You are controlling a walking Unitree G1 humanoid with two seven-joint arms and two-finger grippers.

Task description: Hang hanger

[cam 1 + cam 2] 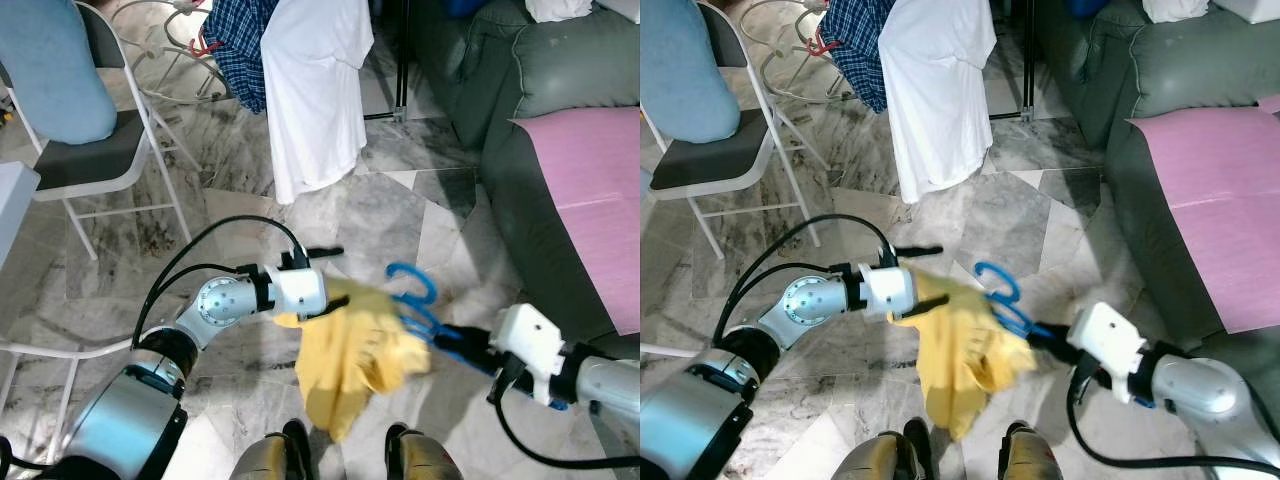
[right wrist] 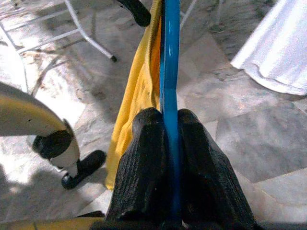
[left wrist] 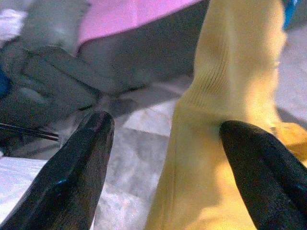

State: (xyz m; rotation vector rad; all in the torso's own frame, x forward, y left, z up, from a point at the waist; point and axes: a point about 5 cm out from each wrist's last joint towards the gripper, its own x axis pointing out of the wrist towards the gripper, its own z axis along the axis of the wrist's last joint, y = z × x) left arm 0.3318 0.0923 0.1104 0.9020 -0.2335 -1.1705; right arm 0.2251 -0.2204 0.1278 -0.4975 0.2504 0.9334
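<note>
Right gripper [image 2: 169,143] clamps the blue hanger [image 1: 415,300]; left gripper [image 3: 168,158], fingers apart, meets the yellow shirt [image 1: 350,360].
Shirt drapes from the hanger between both arms, above marble floor [image 1: 400,220]; white shirt [image 1: 315,90], folding chair [image 1: 90,150] and sofa [image 1: 540,130] stand beyond.

Soft cloth, shiny plastic, stone floor

The yellow shirt [image 1: 350,360] is soft ribbed cloth; the blue hanger [image 2: 170,72] is smooth, shiny plastic; the floor [image 1: 400,210] is glossy marble.
</note>
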